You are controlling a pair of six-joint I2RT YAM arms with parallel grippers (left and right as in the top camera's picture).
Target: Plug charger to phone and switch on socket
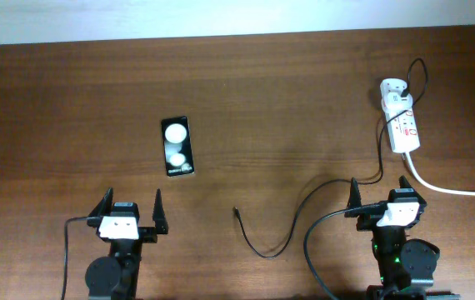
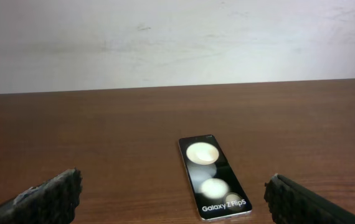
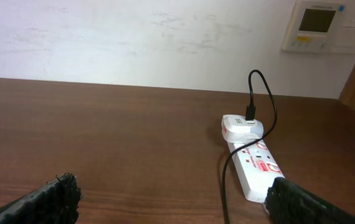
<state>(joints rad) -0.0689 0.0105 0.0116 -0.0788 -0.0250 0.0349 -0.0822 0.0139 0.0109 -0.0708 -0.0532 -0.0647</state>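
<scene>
The black phone [image 1: 177,146] lies flat on the table, two white spots on its screen; in the left wrist view [image 2: 213,177] it is ahead of my open jaws, "Galaxy" text at its near end. My left gripper [image 1: 129,210] is open and empty, below the phone. The white socket strip [image 1: 402,122] lies at the far right, with the white plug adapter [image 1: 394,88] in its far end. The thin black charger cable [image 1: 304,208] runs from it to a loose tip [image 1: 236,212] at table centre. My right gripper [image 1: 381,193] is open and empty, just near of the strip [image 3: 256,171].
The strip's thick white cord [image 1: 450,188] runs off to the right edge past my right gripper. A white wall panel [image 3: 319,25] hangs on the wall behind. The table's far edge meets a pale wall.
</scene>
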